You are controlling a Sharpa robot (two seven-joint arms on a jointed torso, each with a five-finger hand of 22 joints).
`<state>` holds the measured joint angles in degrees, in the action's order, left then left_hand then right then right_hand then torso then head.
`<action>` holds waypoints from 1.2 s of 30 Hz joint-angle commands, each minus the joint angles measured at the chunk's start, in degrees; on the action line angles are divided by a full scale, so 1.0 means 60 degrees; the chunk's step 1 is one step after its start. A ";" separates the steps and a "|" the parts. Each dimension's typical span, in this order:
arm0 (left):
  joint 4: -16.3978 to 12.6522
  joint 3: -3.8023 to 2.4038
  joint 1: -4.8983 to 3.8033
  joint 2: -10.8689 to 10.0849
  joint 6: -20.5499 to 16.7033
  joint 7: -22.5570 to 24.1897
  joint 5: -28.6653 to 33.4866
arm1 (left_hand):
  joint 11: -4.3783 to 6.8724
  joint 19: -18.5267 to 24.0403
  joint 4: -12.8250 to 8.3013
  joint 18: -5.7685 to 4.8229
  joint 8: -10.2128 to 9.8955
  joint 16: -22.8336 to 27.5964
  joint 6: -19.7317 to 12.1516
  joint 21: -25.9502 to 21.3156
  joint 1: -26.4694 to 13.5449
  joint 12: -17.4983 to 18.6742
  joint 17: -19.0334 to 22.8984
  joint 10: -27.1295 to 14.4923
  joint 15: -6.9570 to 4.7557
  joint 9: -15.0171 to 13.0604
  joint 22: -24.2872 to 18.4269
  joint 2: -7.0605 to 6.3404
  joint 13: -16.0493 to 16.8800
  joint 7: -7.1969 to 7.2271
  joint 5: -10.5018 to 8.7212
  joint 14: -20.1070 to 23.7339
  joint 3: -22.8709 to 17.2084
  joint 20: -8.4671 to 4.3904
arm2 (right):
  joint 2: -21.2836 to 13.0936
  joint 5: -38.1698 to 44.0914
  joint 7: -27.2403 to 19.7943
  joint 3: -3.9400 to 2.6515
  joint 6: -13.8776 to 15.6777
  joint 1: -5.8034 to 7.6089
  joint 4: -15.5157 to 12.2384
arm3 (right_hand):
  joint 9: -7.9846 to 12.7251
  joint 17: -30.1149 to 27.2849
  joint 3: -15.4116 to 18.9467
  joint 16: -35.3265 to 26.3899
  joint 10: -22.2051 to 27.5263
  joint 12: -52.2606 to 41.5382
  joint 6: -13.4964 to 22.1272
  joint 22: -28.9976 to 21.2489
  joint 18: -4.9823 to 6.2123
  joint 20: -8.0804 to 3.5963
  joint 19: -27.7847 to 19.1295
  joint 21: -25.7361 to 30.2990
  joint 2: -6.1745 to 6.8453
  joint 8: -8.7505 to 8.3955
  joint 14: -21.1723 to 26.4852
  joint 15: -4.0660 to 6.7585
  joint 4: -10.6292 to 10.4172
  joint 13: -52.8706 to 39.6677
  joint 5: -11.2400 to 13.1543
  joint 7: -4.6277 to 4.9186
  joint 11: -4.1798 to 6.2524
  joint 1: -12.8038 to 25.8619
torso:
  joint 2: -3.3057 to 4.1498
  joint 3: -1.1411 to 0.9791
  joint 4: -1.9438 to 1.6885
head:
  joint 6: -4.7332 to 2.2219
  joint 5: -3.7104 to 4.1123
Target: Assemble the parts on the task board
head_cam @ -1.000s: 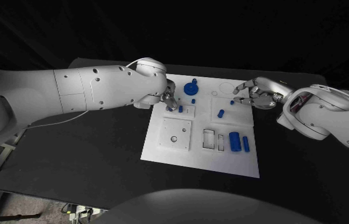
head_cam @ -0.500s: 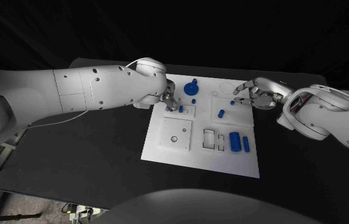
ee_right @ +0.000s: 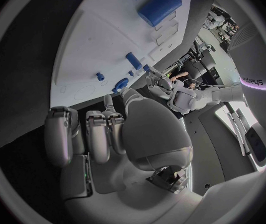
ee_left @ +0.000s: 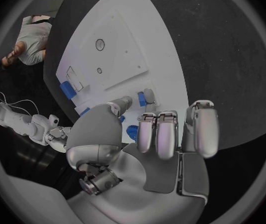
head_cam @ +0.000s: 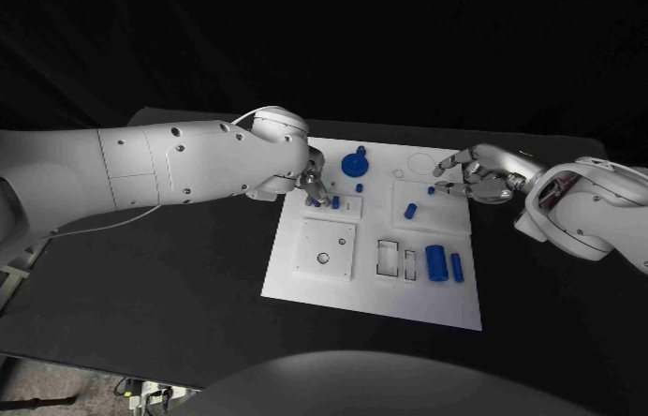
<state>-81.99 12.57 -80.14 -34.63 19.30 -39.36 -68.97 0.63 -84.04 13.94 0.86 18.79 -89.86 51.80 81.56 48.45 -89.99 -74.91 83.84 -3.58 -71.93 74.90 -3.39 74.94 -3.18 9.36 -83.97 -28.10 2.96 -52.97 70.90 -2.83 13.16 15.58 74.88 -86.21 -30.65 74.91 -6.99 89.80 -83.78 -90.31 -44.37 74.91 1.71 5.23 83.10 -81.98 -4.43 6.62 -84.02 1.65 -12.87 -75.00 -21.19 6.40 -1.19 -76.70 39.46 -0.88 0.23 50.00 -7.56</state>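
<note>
The left hand (head_cam: 314, 184) reaches over the task board (head_cam: 378, 289) at its ten o'clock corner, fingers curled down around a small blue peg (head_cam: 335, 202) — whether it truly grips it, I cannot tell. The right hand (head_cam: 466, 177) hovers at the board's two o'clock edge, fingers bent toward a tiny blue piece (head_cam: 431, 190); hold unclear. The right wrist view catches dark lettering on a white casing, too warped to read — and the big blue cylinder (ee_right: 160, 6).
</note>
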 commanded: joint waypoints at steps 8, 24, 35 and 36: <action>-0.0013 0.0027 0.0037 -0.0062 0.0109 -0.0033 -0.0218 | -0.0077 -0.0295 0.0047 0.0163 -0.0170 -0.0023 -0.0071 -0.0044 0.0061 -0.0002 -0.2515 0.1026 0.0101 0.0055 0.2107 0.0132 0.2510 -0.0101 0.0131 -0.1005 0.0210 0.0073 | -0.0021 0.0088 0.0045 0.0001 -0.0186 -0.0007 -0.0023 | 0.0016 0.2516 -0.0046 0.0033 -0.1037 0.0052 -0.0086 0.1993 0.0112 -0.0030 0.0002 0.0057 0.0016 -0.0070 -0.0996 -0.0040 0.0035 -0.2499 -0.0118 -0.0004 -0.0035 -0.0096 | 0.0003 0.0003 0.0002 | 0.0000 0.0003; -0.0115 0.0023 0.0036 -0.0117 -0.0115 0.0024 0.0087 | -0.0038 -0.0312 -0.0189 0.0161 -0.0330 -0.0023 0.0065 -0.0033 0.0691 -0.0002 -0.2515 0.1026 0.0081 0.0060 0.2114 0.0262 0.2510 -0.0042 0.0495 -0.1005 0.0136 0.0068 | -0.0024 0.0090 0.0082 0.0001 -0.0225 -0.0007 -0.0025 | 0.0024 0.2516 -0.0079 0.0033 -0.1037 0.0052 -0.0093 0.1992 0.0113 -0.0030 0.0001 0.0060 0.0022 -0.0084 -0.0996 -0.0039 0.0063 -0.2499 -0.0212 -0.0003 -0.0034 -0.0115 | 0.0003 0.0002 0.0001 | 0.0000 0.0008; -0.0136 0.0019 0.0033 -0.0151 -0.0251 0.0059 0.0387 | -0.0005 -0.0310 -0.0282 0.0163 -0.0372 -0.0023 0.0137 -0.0046 0.0878 -0.0002 -0.2515 0.1026 0.0055 0.0041 0.2112 0.0218 0.2510 -0.0003 0.0532 -0.1005 -0.0173 0.0048 | -0.0017 0.0090 0.0111 0.0001 -0.0243 -0.0007 -0.0022 | 0.0025 0.2516 -0.0087 0.0033 -0.1037 0.0052 -0.0096 0.1989 0.0115 -0.0030 -0.0006 0.0069 0.0023 -0.0086 -0.0996 -0.0039 0.0069 -0.2499 -0.0233 -0.0003 -0.0035 -0.0119 | -0.0002 -0.0002 -0.0005 | 0.0000 0.0004; -0.0140 0.0019 0.0032 -0.0154 -0.0264 0.0062 0.0400 | -0.0005 -0.0310 -0.0283 0.0164 -0.0372 -0.0023 0.0137 -0.0048 0.0879 -0.0002 -0.2515 0.1026 0.0055 0.0040 0.2111 0.0217 0.2510 -0.0003 0.0533 -0.1005 -0.0176 0.0047 | -0.0017 0.0090 0.0113 0.0001 -0.0244 -0.0007 -0.0021 | 0.0025 0.2516 -0.0087 0.0033 -0.1037 0.0052 -0.0096 0.1989 0.0115 -0.0030 -0.0006 0.0069 0.0023 -0.0086 -0.0996 -0.0039 0.0069 -0.2499 -0.0233 -0.0003 -0.0035 -0.0119 | 0.0000 -0.0001 -0.0005 | 0.0000 0.0009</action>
<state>-82.69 12.55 -80.13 -35.60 17.87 -39.27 -68.10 0.43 -84.03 12.15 0.86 16.71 -89.86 52.31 81.56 53.06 -89.99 -74.95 84.05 -3.18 -71.61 74.90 -1.96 74.94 -3.25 12.48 -83.98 -28.81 2.96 -53.10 70.93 -2.42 13.16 14.99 74.88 -86.29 -30.59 74.94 -7.29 89.80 -83.77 -90.20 -44.36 74.94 1.71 5.23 83.10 -81.76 -4.19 6.40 -84.02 1.65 -12.57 -75.03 -22.31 6.39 -1.20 -76.93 39.47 -0.87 0.21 50.00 -7.52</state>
